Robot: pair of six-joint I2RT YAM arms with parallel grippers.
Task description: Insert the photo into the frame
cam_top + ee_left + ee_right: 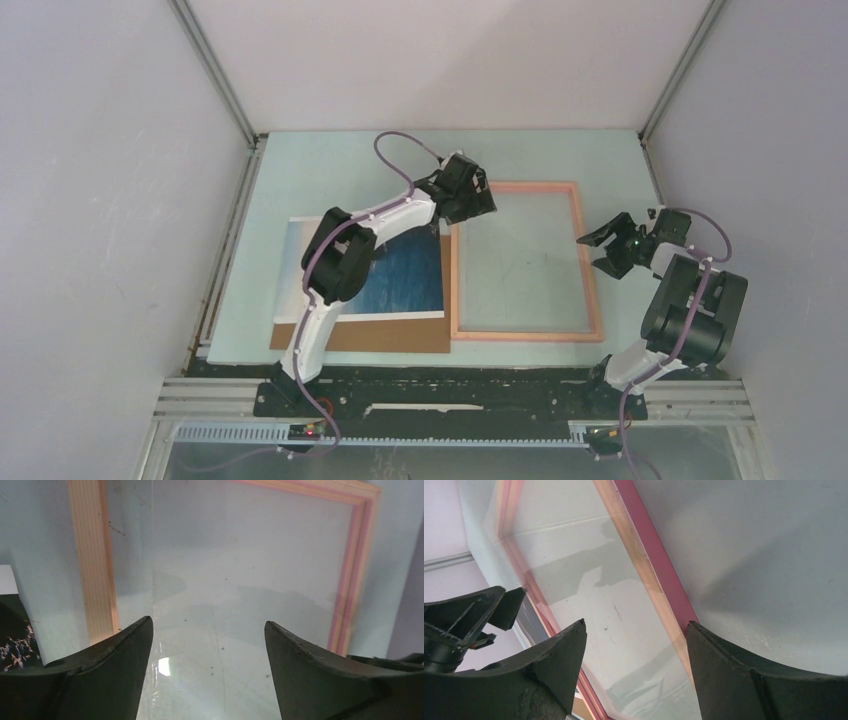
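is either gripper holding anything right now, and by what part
Nothing is held. The left gripper and the right gripper are both open above the frame, with nothing between their fingers. The photo lies flat beside it.

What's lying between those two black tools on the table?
Only the frame, its see-through middle bare. The top view shows this: the left tool at its far left corner, the right tool by its right rail.

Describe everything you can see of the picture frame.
The frame is a thin salmon-pink rectangle, wood-like rails around a clear, scuffed pane showing the table beneath. It lies flat, right of the photo. The open left gripper is over its far left corner, the open right gripper beside its right rail; neither grips it.
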